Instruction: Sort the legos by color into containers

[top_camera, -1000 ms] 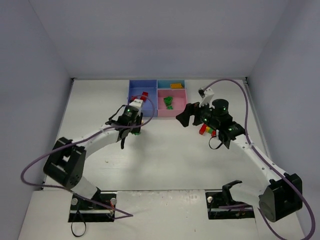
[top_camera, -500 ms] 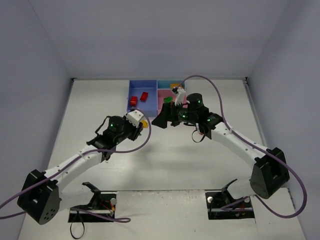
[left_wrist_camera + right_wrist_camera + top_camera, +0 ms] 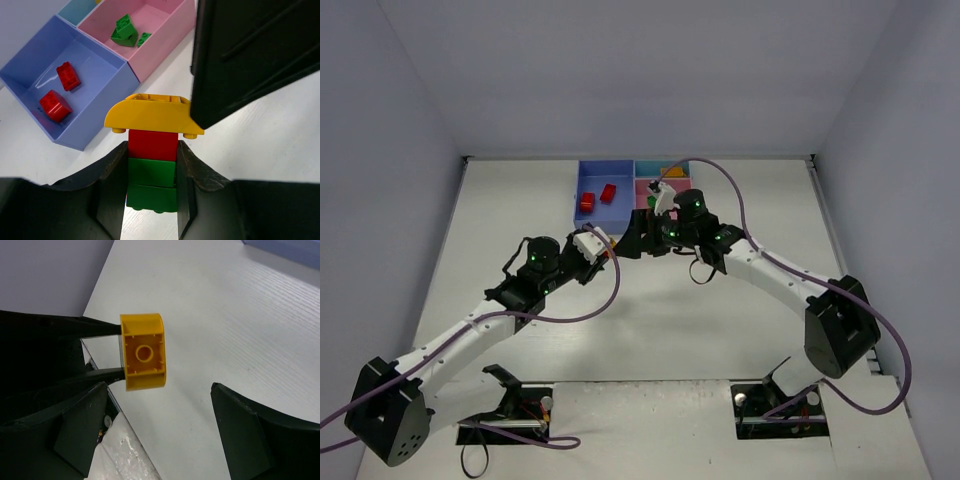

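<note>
My left gripper point(image 3: 151, 186) is shut on a stack of legos point(image 3: 152, 165): two green bricks, a red one, and a rounded yellow brick point(image 3: 150, 114) on top. It holds the stack above the table, in front of the containers. My right gripper point(image 3: 160, 425) is open, facing the stack end-on. The yellow brick point(image 3: 144, 351) sits just beyond its fingertips point(image 3: 82, 422), untouched. In the top view the left gripper point(image 3: 604, 246) and right gripper point(image 3: 630, 244) meet near the table's middle. The blue tray point(image 3: 95, 100) holds two red bricks point(image 3: 54, 105). The pink tray point(image 3: 162, 20) holds green bricks point(image 3: 125, 30).
The joined containers stand at the back centre of the table: blue tray point(image 3: 592, 180), pink tray point(image 3: 642, 187) and teal tray point(image 3: 655, 168). My right arm covers much of the pink tray from above. Purple cables loop off both arms.
My left arm has lifted the stack higher. My right arm has swung left across the table to face it, and its jaws have narrowed a little.
</note>
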Motion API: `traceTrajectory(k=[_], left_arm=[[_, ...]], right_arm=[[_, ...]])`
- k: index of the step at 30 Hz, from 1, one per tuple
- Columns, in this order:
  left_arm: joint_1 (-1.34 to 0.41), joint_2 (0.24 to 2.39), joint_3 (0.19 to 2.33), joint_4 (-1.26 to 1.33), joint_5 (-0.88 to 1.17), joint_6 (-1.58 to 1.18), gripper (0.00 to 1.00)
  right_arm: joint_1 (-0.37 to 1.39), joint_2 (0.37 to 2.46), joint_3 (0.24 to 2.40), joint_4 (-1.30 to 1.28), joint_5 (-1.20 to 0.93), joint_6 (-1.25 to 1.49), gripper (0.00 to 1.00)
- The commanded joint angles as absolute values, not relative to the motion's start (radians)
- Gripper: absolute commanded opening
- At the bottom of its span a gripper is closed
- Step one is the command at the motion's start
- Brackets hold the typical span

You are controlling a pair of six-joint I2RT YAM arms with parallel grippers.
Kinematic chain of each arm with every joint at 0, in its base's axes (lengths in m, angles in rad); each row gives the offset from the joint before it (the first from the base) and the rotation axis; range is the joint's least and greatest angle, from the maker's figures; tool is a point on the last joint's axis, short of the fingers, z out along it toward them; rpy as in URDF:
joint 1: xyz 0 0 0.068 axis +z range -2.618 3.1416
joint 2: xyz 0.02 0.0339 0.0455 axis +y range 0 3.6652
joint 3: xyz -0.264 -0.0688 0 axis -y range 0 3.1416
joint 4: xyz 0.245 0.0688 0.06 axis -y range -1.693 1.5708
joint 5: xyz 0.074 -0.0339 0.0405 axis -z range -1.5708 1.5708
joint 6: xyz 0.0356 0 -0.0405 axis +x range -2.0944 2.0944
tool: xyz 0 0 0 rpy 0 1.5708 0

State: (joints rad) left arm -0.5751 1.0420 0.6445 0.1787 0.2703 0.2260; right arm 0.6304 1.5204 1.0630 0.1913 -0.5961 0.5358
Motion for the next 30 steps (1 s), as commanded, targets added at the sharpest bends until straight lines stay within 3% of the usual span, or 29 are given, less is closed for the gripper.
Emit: traceTrajectory(k=[1,11,19,20,23,30], left_arm=[[-0.581,1.025,0.653,0.267,0.334,0.268,0.05],[-0.586,1.022,0.649,0.271,0.374,0.281,0.05],[-0.591,1.023,0.646,0.287,0.377,0.276,0.05],[-0.591,1.025,0.647,0.285,0.374,0.276,0.05],[-0.591,1.028,0.644,0.282,0.374,0.276,0.05],[-0.591,1.031,0.612,0.302,0.36,0.241,0.01]], right_arm=[[0.643,1.528,1.135,0.294,-0.629,0.558,0.8],[0.653,1.588,1.149,0.337,-0.656,0.563,0.71],[0.664,1.621,1.16,0.35,-0.69,0.557,0.45],[0.664,1.618,1.16,0.35,-0.69,0.554,0.34],[0.664,1.609,1.164,0.35,-0.681,0.534,0.18],[0.64,1.58,1.166,0.324,-0.684,0.496,0.13]])
